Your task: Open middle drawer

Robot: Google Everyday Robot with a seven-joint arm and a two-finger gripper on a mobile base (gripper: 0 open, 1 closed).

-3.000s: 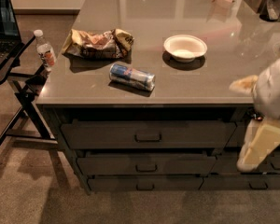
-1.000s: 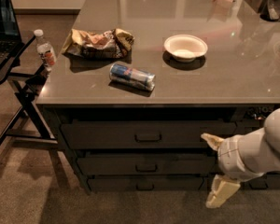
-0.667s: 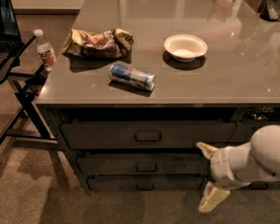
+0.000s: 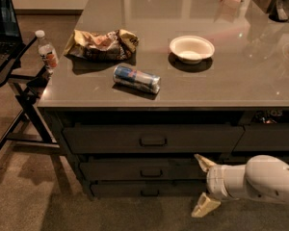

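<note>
The middle drawer (image 4: 115, 170) is the second of three stacked dark grey-brown fronts under the counter, and it stands shut. Its small loop handle (image 4: 151, 173) sits at the centre. The top drawer (image 4: 111, 139) lies above it and the bottom drawer (image 4: 115, 189) below. My gripper (image 4: 199, 184) comes in from the right on a white arm, in front of the drawers at middle-drawer height, to the right of the handle. It is open and empty, with one cream fingertip (image 4: 202, 161) up and one (image 4: 204, 207) down near the floor.
On the grey countertop (image 4: 241, 85) lie a crumpled chip bag (image 4: 102, 43), a can on its side (image 4: 136, 78) and a white bowl (image 4: 191, 48). A water bottle (image 4: 47, 49) stands on a black folding stand (image 4: 19, 85) at the left. A laptop (image 4: 2, 28) is at far left.
My gripper has come down from beside the counter's right edge and moved left along the drawer fronts, now level with the middle drawer. The drawers have not moved.
</note>
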